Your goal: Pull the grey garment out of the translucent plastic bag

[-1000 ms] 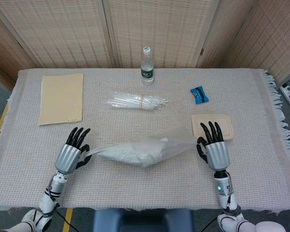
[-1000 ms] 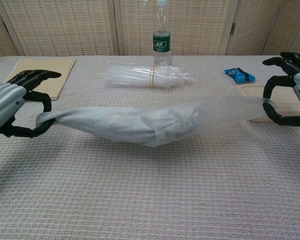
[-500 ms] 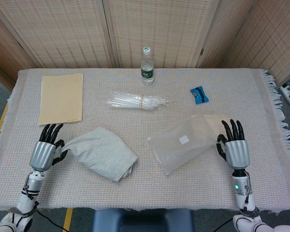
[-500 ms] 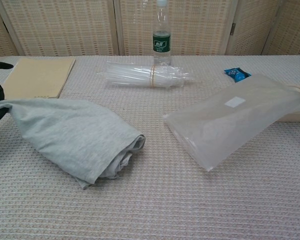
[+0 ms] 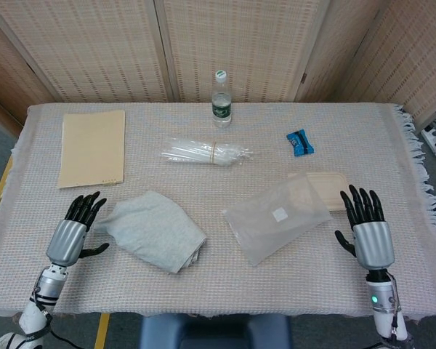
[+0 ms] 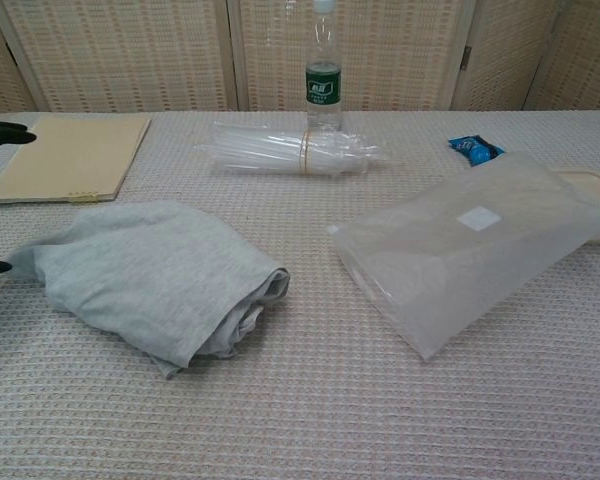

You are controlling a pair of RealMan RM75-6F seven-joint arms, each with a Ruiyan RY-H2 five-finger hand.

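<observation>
So the grey garment point(image 5: 155, 230) is fully out of the bag now, sitting in a loose crumpled heap on the table's front left. It looks like soft light-grey knit, with a folded edge bunched at its right end. The translucent plastic bag point(image 5: 277, 217) lies flat and empty to its right, well apart from it, with a small white label on top, and its far corner overlaps the beige tray point(image 5: 330, 187).

Compared with half a second ago, you've let go of both. Your left hand point(image 5: 73, 231) was pinching the garment's corner; now it sits just left of the cloth with fingers spread wide, holding nothing. Your right hand point(image 5: 368, 227) has pulled back from the bag's edge, also fingers wide, nothing in it. The garment has settled flatter.

Hard-to-see bits: the chest view only catches a couple of dark left fingertips point(image 6: 5, 134) at the frame's edge, and the right hand doesn't show there at all. The bag hides most of the tray's near side. Whether the left thumb touches the garment's corner, I can't tell.
</observation>
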